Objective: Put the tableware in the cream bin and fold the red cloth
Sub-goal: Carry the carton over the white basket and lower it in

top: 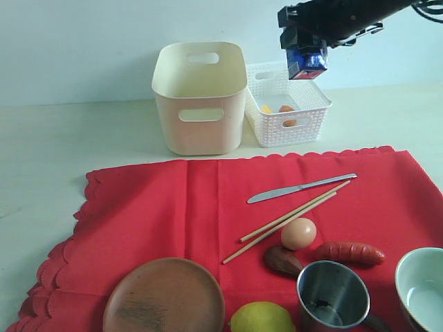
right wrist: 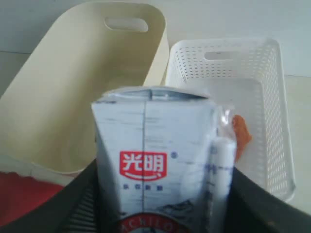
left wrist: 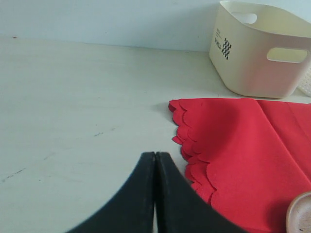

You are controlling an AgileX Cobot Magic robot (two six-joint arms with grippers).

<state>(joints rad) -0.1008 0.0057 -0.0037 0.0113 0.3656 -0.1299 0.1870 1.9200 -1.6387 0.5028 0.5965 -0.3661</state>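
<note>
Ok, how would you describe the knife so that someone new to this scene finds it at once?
Start at the big red cloth. On its right half in the exterior view, toward the far edge and in front of the white lattice basket, lies the silver knife. It is the only slim, flat metal piece there, just beyond the pale wooden chopsticks.

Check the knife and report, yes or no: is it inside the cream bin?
No, the silver knife lies out on the red cloth, in front of the cream bin.
</note>
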